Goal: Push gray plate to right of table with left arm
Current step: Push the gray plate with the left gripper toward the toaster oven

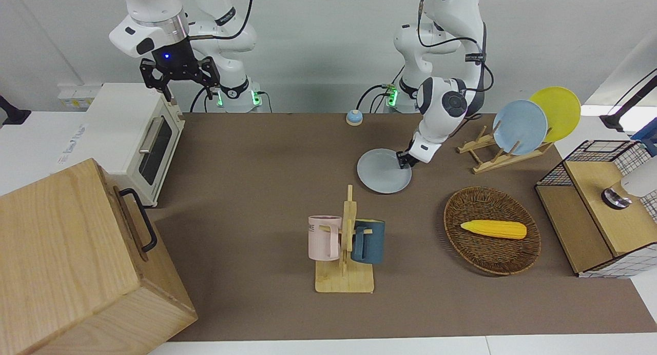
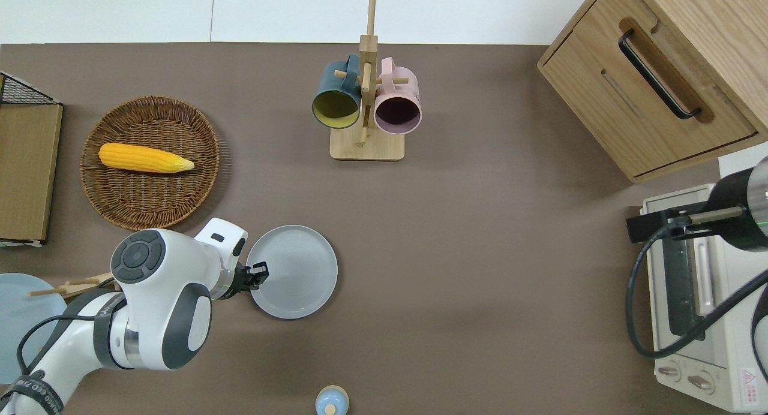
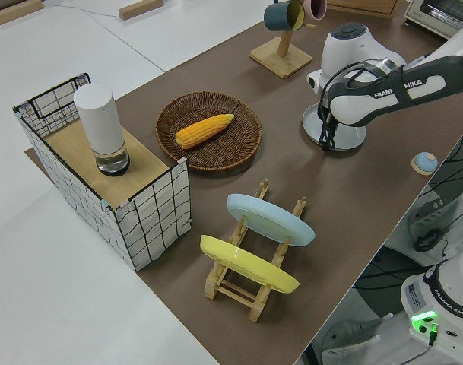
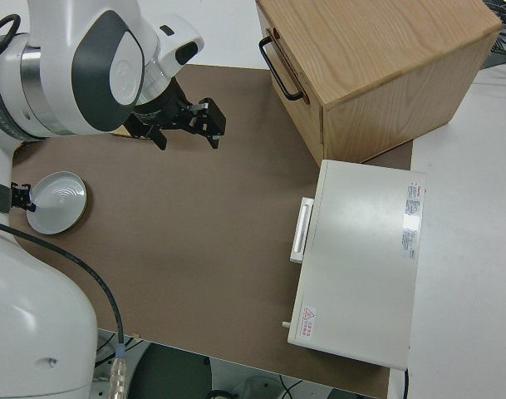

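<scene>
Down low, left pincer point(image 2: 259, 271) touches gray plate point(image 2: 297, 274) rim.

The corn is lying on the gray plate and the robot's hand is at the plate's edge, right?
Not quite. The corn lies in the wicker basket; the gray plate is bare, as the overhead view shows. The left gripper is at the plate's edge.
</scene>
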Available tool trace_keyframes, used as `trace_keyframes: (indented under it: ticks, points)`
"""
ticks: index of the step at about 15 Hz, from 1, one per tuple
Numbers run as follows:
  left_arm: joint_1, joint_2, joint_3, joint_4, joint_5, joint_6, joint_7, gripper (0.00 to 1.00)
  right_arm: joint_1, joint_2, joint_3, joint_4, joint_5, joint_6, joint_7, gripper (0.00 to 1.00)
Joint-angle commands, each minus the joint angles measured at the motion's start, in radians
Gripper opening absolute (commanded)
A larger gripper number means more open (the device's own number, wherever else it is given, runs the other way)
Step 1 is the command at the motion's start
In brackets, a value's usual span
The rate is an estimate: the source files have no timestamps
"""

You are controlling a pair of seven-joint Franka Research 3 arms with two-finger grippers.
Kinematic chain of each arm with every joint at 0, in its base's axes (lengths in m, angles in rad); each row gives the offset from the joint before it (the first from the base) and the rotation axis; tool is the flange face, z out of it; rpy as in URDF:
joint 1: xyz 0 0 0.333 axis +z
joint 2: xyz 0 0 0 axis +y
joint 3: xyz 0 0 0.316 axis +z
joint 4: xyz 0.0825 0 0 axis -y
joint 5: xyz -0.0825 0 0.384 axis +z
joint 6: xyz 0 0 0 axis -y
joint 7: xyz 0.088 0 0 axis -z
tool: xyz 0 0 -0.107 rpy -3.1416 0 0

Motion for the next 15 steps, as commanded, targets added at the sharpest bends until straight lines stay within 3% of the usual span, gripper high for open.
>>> trace_keyframes:
  ticks: [1,6,15]
  points:
    - [-0.006,0.018,-0.004,-0.022,-0.014,0.028,-0.034,0.0,-0.007,-0.007,0.003,-0.004,0.002,-0.001,-0.02,0.996]
    - [-0.008,0.018,-0.016,-0.022,-0.045,0.029,-0.056,0.0,-0.007,-0.007,0.002,-0.004,0.002,-0.001,-0.02,0.996]
    - [-0.006,0.041,-0.16,-0.017,-0.078,0.091,-0.168,0.0,-0.007,-0.007,0.003,-0.004,0.002,-0.001,-0.02,0.996]
